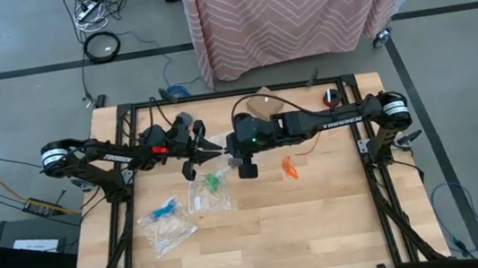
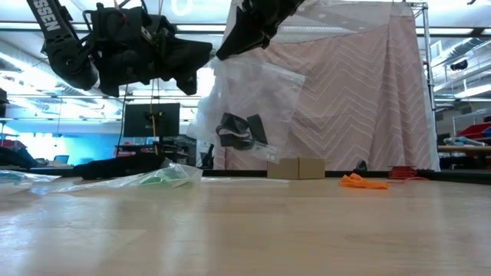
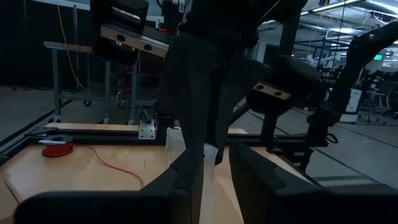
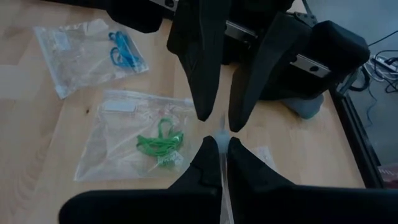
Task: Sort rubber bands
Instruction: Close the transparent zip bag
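Black rubber bands [image 2: 236,132] blurred inside hanging bag [image 2: 253,100]

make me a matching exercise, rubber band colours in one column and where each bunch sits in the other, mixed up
Column A
1. green rubber bands
2. blue rubber bands
3. orange rubber bands
4. black rubber bands

Column B
a. loose on the bare wood, in no bag
b. in a clear bag hanging in the air from the grippers
c. in a bag lying flat, right under the grippers
d. in a bag lying flat, farther out toward the left arm's side

Pairs: 1-c, 2-d, 3-a, 4-b
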